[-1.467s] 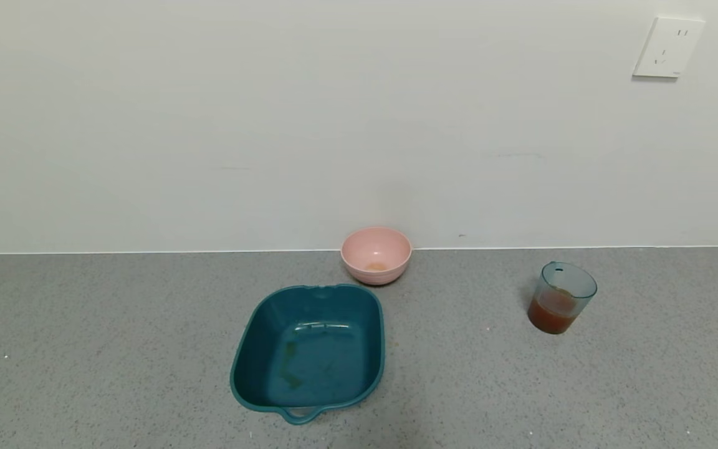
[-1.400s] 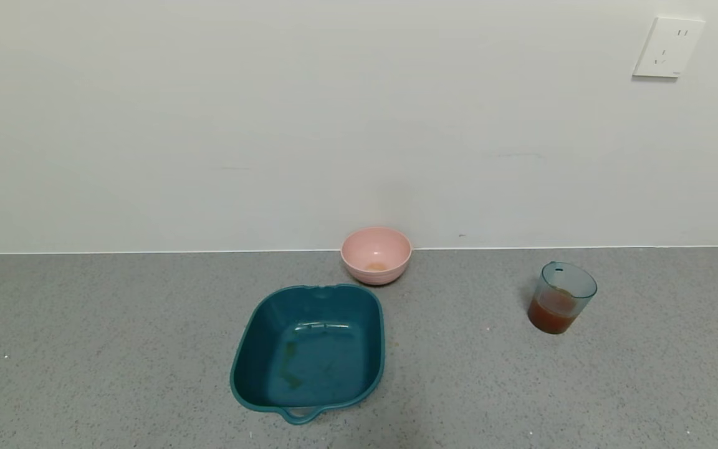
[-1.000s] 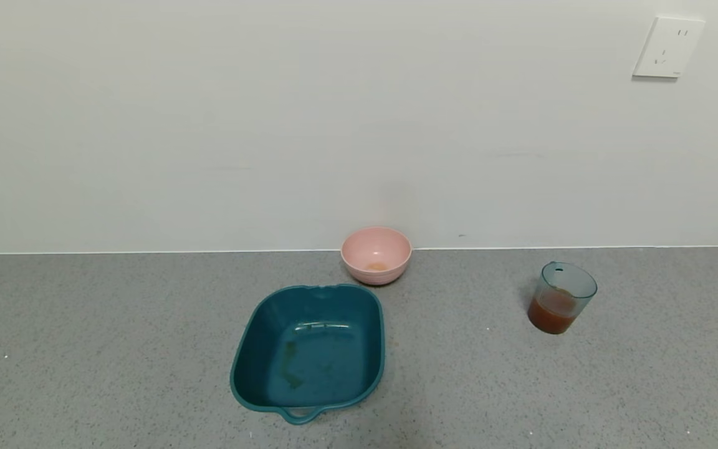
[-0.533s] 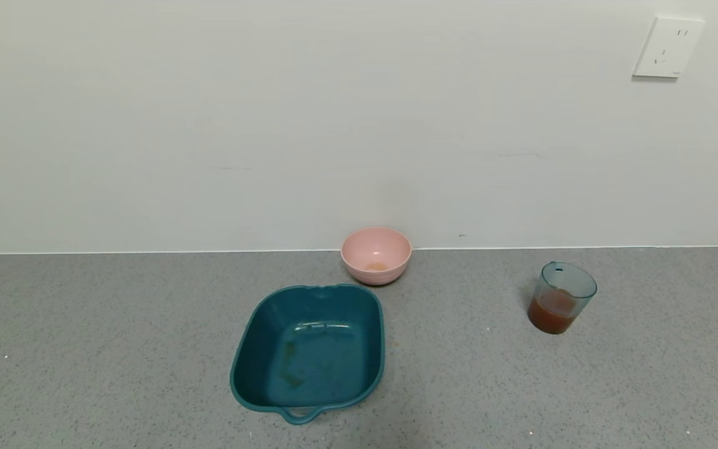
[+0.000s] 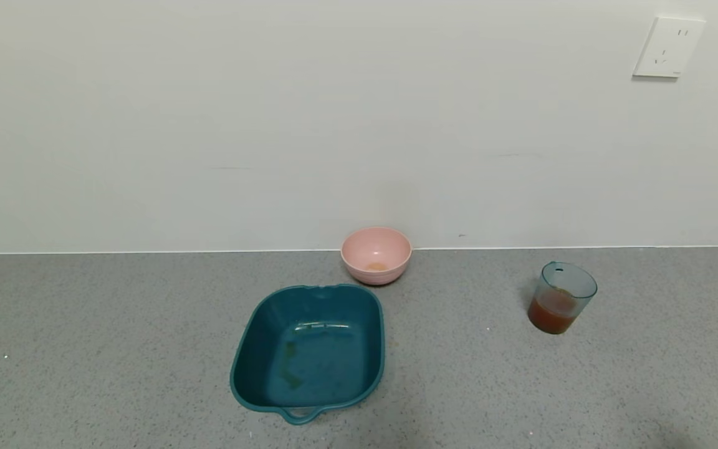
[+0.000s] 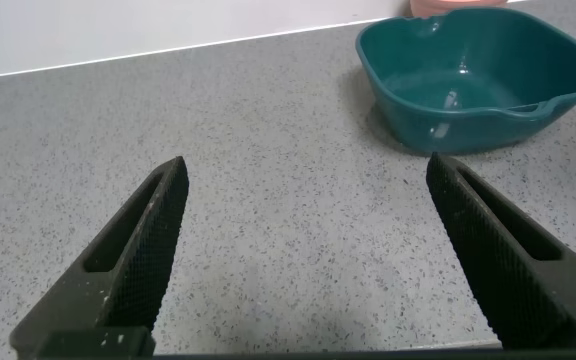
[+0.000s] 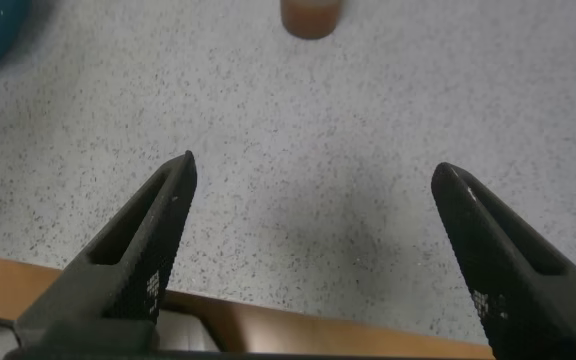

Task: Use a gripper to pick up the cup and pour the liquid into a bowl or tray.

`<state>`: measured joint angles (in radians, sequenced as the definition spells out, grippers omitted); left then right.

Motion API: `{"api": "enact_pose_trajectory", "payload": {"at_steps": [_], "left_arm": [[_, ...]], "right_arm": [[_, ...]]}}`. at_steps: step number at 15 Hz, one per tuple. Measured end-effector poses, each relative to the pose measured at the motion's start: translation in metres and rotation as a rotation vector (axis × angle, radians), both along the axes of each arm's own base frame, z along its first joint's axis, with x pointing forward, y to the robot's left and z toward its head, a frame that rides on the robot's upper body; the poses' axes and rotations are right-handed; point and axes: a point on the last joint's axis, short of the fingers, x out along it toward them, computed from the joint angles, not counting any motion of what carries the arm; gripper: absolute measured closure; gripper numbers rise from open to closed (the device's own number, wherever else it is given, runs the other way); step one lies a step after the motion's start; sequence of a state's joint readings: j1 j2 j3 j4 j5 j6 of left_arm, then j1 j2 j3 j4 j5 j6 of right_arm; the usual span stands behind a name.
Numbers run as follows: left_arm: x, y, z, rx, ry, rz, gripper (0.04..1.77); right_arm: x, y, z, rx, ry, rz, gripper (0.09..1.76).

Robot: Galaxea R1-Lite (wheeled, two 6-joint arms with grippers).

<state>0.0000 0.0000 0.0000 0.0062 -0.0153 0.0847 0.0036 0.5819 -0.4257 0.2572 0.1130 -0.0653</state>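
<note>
The translucent blue-green cup point(image 5: 561, 297) stands upright on the grey counter at the right, with reddish-brown liquid point(image 5: 552, 315) in its lower part. Its base also shows in the right wrist view point(image 7: 311, 17). The dark teal tray point(image 5: 309, 352) sits at the centre front, its loop handle toward me; it also shows in the left wrist view point(image 6: 483, 75). My left gripper point(image 6: 308, 170) is open and empty over bare counter, apart from the tray. My right gripper point(image 7: 313, 170) is open and empty above the counter's front edge, short of the cup. Neither gripper shows in the head view.
A small pink bowl point(image 5: 376, 254) stands against the white wall behind the tray. A wall socket point(image 5: 667, 48) is at the upper right. The counter's brown front edge point(image 7: 348, 335) lies under my right gripper.
The objects have not moved. A faint shadow has appeared on the counter at the lower right of the head view.
</note>
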Motion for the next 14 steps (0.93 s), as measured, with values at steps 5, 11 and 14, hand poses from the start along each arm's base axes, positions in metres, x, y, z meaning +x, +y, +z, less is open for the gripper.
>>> {"api": "enact_pose_trajectory", "payload": {"at_steps": [5, 11, 14], "left_arm": [[0.0, 0.0, 0.0, 0.0, 0.0, 0.0, 0.09], [0.0, 0.0, 0.0, 0.0, 0.0, 0.0, 0.09], [0.0, 0.0, 0.0, 0.0, 0.0, 0.0, 0.09]], "right_arm": [[0.044, 0.002, 0.007, 0.009, 0.172, 0.034, 0.14], [0.107, 0.005, 0.0, 0.003, 0.266, 0.049, 0.14], [0.132, 0.007, -0.012, 0.0, 0.305, 0.054, 0.14]]}}
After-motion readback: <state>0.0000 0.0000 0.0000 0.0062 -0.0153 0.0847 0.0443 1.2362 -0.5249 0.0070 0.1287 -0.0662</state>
